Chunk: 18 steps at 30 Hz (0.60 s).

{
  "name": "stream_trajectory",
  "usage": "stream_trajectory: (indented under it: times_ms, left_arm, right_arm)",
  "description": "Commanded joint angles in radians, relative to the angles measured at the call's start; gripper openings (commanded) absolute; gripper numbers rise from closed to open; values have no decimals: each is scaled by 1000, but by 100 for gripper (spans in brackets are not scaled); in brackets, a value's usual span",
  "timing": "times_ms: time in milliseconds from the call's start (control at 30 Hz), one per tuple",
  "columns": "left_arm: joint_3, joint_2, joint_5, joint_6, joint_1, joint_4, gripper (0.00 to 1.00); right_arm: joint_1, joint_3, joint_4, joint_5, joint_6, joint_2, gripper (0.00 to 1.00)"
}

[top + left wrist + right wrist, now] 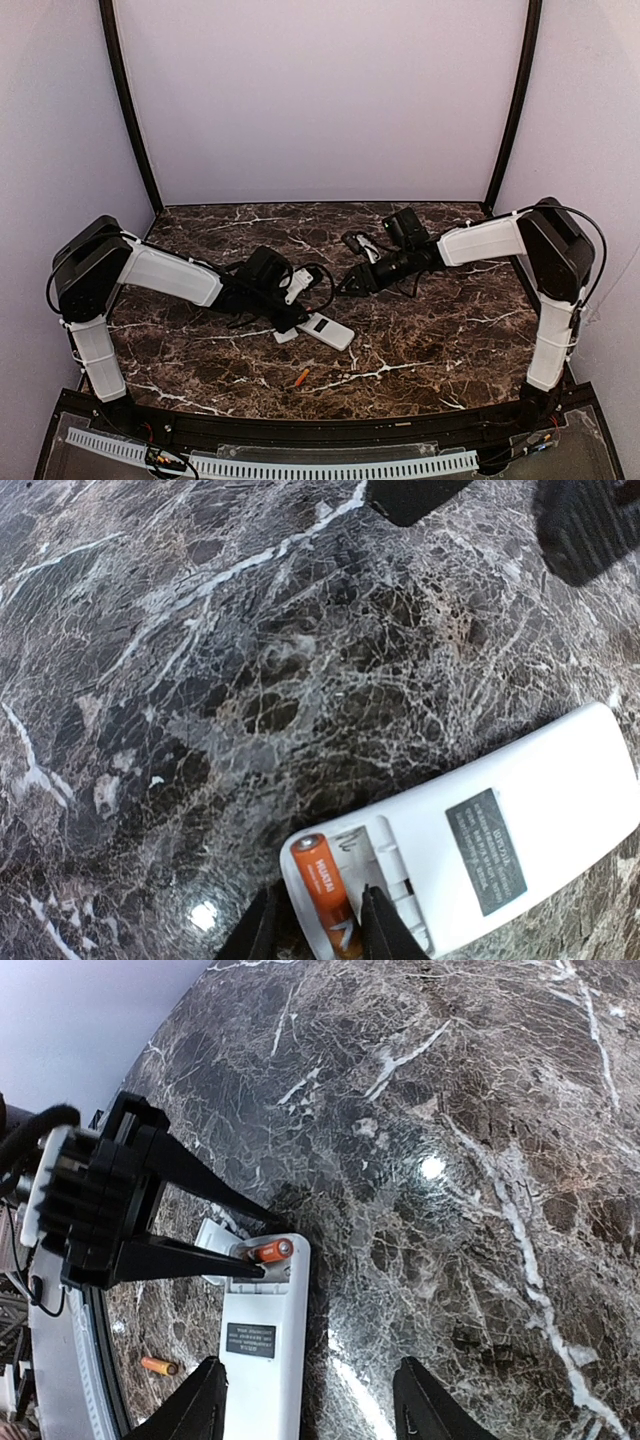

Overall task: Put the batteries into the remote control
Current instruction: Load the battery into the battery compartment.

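**Seating the first cell**

My left claw (318, 930) is closed down narrow on the first battery (322, 875), with one finger on either side of it. The battery lies in the end slot of the remote control (570, 770). The remote rests back-up on the worktop (200, 680), right under the claw's tips.

I judge this to be the seating step. I want to press down evenly until the battery sits flat between its contacts. Then I should part the fingers only a little, so it neither springs out nor drags the remote along.

The second battery (301, 377) lies loose near this claw, on the side toward the arm bases.

My right claw (312, 1402) hangs wide open and empty, with the remote's plain end just ahead of it. It could pin the body if it skids.
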Motion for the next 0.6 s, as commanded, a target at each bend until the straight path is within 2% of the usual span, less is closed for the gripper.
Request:
stream_trajectory:
  times_ms: [0,267,567]
  left_arm:
    - [8,-12,6,-15,-2,-46,27]
    - [-2,-1,27,0,-2,-33,20]
    - [0,8,15,5,-4,-31,18]
  right_arm:
    - [-4,62,-4,-25,13,38,55]
    - [1,153,-25,-108,41,126,40]
    - [20,198,-7,-193,82,194,20]
